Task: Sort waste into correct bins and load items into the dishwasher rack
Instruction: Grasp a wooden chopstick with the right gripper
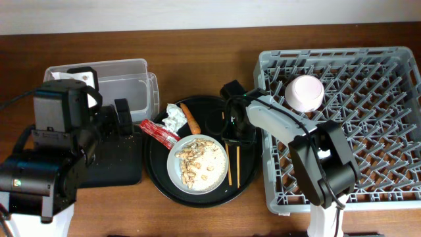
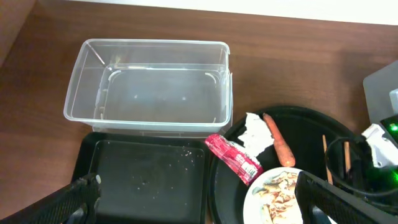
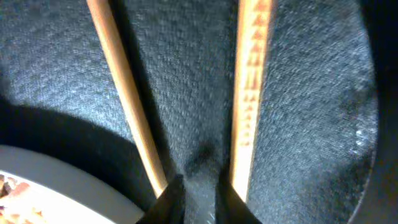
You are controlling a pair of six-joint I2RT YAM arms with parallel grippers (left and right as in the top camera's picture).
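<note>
Right claw (image 3: 199, 198): tips close together, low over large round black tray (image 1: 152, 172), between pair of thin wooden chopsticks (image 3: 121, 81). Cannot tell if either stick is pinched.

Sticks lie flat, side by side, just beside round pale plate (image 1: 170, 164); probably why claw comes in so low.

Plate carries beige crumbly scraps (image 1: 195, 164).

Red foil wrapper (image 1: 158, 131), crumpled white tissue (image 1: 175, 117) and orange carrot piece (image 1: 191, 118) at round tray's left part.

Left claw (image 2: 198, 180): wide, nothing held, hovers over shallow black rectangular tray (image 2: 143, 186). Clear plastic tub (image 2: 155, 87) beyond it.

Large grey pegged rack (image 1: 368, 99) on bench at right, on right arm's side.

2 chopsticks (image 1: 237, 164), 1 plate (image 1: 171, 168), 1 carrot (image 1: 190, 117), 1 wrapper (image 1: 158, 131).
</note>
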